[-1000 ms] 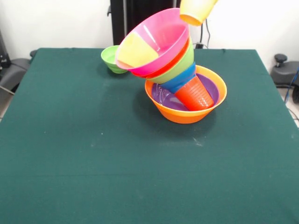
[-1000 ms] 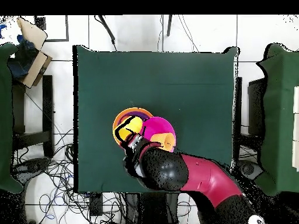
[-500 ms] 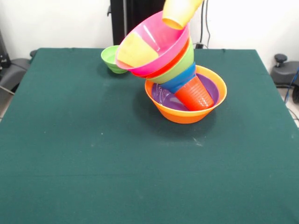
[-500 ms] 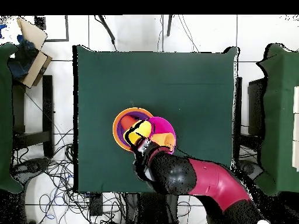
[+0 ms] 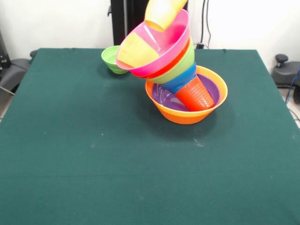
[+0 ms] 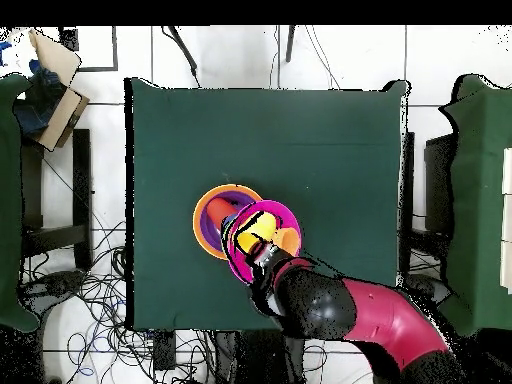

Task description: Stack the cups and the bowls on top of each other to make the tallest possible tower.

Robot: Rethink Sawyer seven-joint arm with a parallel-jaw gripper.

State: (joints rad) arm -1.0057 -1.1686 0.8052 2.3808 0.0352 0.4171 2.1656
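Front view: the large orange bowl (image 5: 186,100) sat toward the table's (image 5: 93,164) far edge, right of centre, with the purple bowl (image 5: 164,97) inside it. The tower (image 5: 161,56) leaned left from a red-orange cup (image 5: 196,95), its pink bowl (image 5: 157,40) uppermost with a pale yellow cup (image 5: 136,50) inside. Another yellow cup (image 5: 161,13) hung tilted over the pink rim. A small green bowl (image 5: 111,58) stood apart near the far edge.

Overhead view: the arm (image 6: 350,315) covered the tower; the jaws gripped the upper yellow cup.

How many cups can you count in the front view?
3: a red-orange cup propping the leaning stack inside the orange bowl, a yellow cup lying in the pink bowl, another yellow cup above it.
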